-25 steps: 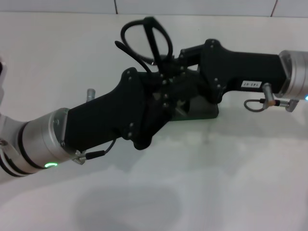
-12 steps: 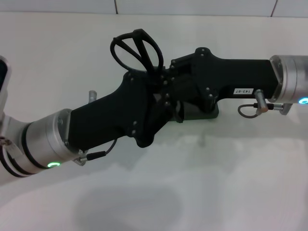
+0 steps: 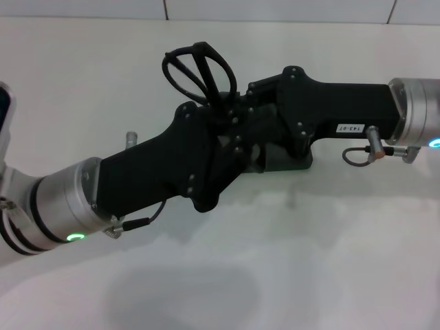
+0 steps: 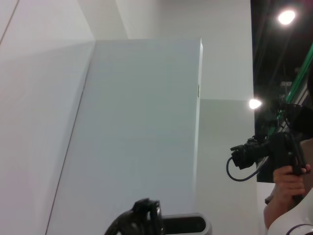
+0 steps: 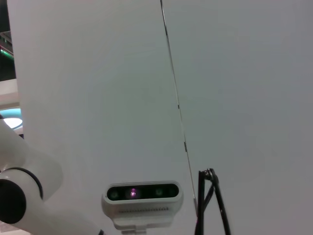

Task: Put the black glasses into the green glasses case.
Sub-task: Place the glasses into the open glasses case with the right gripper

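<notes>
Where both black grippers meet above the white bench (image 3: 330, 261), thin black wire-framed glasses (image 3: 199, 69) stick up.
Left gripper (image 3: 230, 134) and right gripper (image 3: 251, 113) crowd over the dark green hard case (image 3: 295, 159); the right one is nearly closed, holding the glasses, while the left one's finger state cannot be told.

A plain off-white worktop (image 3: 330, 261) is seen across almost the whole head view, from the lower edge up to a band of pale tiled wall (image 3: 275, 9) along the top of the frame. Near the centre of the frame, slightly right, the green glasses case (image 3: 292, 159) is seen lying directly on the worktop; only its right end and lower edge are visible, the rest being covered from above. Whether it is open cannot be told. Soft grey shadows are cast over the lower middle of the worktop surface and just below the case.
</notes>
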{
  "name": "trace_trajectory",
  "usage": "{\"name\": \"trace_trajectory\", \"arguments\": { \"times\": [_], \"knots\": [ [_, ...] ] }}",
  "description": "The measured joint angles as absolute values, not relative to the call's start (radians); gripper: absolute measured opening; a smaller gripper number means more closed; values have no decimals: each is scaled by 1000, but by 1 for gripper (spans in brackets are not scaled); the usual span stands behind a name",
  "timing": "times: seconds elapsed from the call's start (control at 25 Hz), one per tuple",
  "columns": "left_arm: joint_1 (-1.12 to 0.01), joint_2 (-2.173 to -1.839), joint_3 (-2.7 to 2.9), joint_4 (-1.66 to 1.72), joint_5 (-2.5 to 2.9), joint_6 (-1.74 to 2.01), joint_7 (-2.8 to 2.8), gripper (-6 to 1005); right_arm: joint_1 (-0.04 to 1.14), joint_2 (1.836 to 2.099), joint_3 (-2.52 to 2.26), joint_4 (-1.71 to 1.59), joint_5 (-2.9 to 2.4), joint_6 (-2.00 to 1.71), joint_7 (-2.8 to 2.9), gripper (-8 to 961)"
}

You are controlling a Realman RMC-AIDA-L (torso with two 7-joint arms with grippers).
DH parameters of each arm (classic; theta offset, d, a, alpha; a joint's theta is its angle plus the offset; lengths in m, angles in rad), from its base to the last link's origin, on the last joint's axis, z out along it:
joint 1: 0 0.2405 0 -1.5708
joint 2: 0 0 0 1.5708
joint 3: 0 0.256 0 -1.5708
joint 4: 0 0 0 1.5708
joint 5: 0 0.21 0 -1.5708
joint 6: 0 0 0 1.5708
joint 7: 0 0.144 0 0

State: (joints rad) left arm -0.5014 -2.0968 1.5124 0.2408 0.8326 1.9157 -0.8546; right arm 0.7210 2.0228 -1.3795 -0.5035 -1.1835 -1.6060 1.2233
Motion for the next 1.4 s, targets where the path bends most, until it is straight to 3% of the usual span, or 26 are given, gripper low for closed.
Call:
{"name": "trace_trajectory", "arguments": {
  "times": [0.44,0.76,1.4],
  "knots": [
    [-420,-2075,1459,255,825,1944,-846,56,719,2007,-1363,-680,-1399,-1380,1348,69],
    [-382,-2060,1419,266,823,1955,-845,56,736,2023,-1417,-1050,-1894,-1302,1673,69],
    [-370,-2069,1413,256,824,1956,-831,57,825,2027,-1726,-1056,-2212,-1028,1767,69]
  ]
}}
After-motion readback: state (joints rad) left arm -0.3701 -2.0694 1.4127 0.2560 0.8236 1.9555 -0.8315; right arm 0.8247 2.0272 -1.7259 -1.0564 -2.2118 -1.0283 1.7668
